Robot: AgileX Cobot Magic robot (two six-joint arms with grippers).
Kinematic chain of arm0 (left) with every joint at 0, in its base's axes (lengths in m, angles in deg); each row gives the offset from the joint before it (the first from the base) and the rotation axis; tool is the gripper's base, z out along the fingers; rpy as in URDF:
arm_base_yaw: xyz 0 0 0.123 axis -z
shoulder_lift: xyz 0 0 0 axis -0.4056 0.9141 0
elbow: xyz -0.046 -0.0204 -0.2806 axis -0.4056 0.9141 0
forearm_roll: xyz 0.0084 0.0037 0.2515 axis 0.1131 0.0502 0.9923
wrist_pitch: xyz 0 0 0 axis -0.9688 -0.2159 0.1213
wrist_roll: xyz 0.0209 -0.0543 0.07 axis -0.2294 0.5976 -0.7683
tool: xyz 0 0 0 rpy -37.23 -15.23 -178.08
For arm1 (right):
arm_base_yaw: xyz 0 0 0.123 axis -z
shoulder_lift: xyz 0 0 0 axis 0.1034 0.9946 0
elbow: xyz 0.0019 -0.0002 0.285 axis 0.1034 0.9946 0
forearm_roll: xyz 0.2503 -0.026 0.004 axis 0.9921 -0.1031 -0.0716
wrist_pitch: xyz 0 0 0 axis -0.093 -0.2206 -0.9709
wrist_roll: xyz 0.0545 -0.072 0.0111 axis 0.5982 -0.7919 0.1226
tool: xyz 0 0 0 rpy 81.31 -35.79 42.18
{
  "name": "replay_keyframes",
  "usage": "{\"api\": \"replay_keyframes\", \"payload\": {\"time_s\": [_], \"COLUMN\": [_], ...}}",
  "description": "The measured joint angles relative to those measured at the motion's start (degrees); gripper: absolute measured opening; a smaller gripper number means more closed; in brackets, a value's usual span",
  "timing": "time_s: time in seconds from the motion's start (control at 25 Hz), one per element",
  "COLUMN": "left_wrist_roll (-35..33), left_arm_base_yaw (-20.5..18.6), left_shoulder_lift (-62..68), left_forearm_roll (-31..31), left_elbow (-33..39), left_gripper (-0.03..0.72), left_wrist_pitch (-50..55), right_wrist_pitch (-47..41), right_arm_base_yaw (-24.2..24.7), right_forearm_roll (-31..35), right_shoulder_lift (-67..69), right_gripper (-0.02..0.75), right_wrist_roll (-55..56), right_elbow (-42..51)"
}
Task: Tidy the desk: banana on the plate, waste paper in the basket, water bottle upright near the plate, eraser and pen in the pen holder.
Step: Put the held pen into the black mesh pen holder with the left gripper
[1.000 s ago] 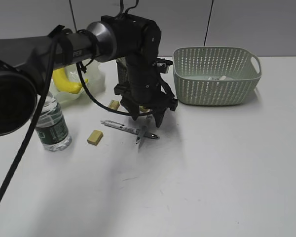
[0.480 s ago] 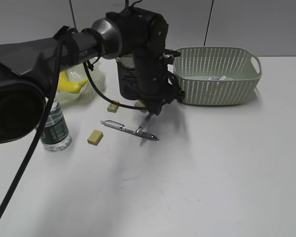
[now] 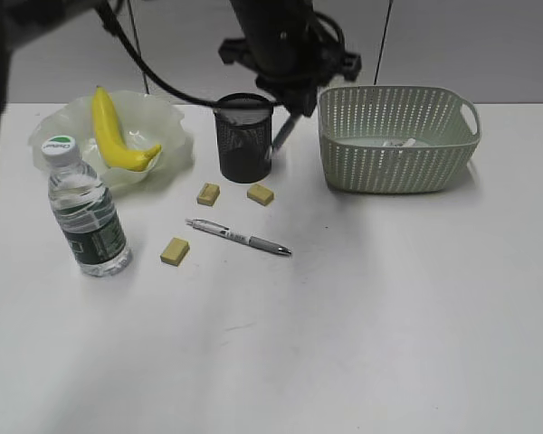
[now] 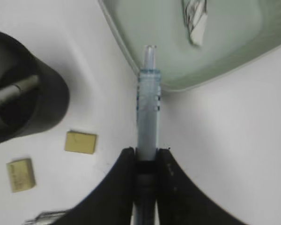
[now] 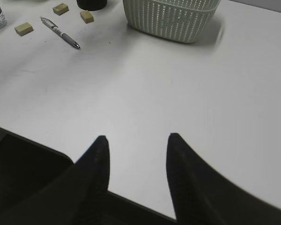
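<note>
My left gripper [image 3: 292, 101] [image 4: 146, 151] is shut on a pale blue pen [image 3: 282, 134] [image 4: 148, 93]. It holds the pen in the air between the black mesh pen holder [image 3: 244, 137] [image 4: 47, 101] and the green basket [image 3: 398, 136] [image 4: 178, 70]. A grey pen stands in the holder. A silver pen [image 3: 240, 238] and three yellow erasers [image 3: 174, 250] lie on the desk [image 3: 389, 316]. The banana [image 3: 113, 136] lies on the plate [image 3: 176, 136]. The water bottle [image 3: 83, 212] stands upright. The waste paper [image 4: 195, 21] lies in the basket. My right gripper [image 5: 136, 137] is open and empty.
The right wrist view shows the basket [image 5: 171, 16], the silver pen [image 5: 61, 33] and erasers [image 5: 24, 28] far ahead. A dark edge runs under the right gripper at the desk's near side. A grey wall stands behind the desk.
My left gripper rose from the desk beside the silver pen with the pale blue pen in it. It moved up and back to between the holder and the basket.
</note>
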Motion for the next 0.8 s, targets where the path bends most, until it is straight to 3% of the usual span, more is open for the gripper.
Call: {"api": "replay_keyframes", "payload": {"time_s": [0.16,0.44,0.8], "left_wrist_roll": [0.0,0.78,3.47], "left_arm_base_yaw": [-0.84,-4.64,-4.77], "left_shoulder_lift": [-6.39,-9.85,-10.03], "left_forearm_roll": [3.79,5.28,5.66], "left_elbow": [-0.13,-0.13,-0.13], "left_gripper": [0.09,0.09,0.09], "left_wrist_pitch": [0.0,-1.39,-3.61], "right_wrist_pitch": [0.0,0.0,0.0], "right_arm_base_yaw": [0.0,0.0,0.0], "right_forearm_roll": [0.0,0.0,-0.3], "right_shoulder_lift": [0.0,0.0,0.0], "right_gripper": [0.331,0.331,0.331], "right_wrist_roll": [0.0,0.05,0.05], "right_elbow": [0.0,0.0,0.0]}}
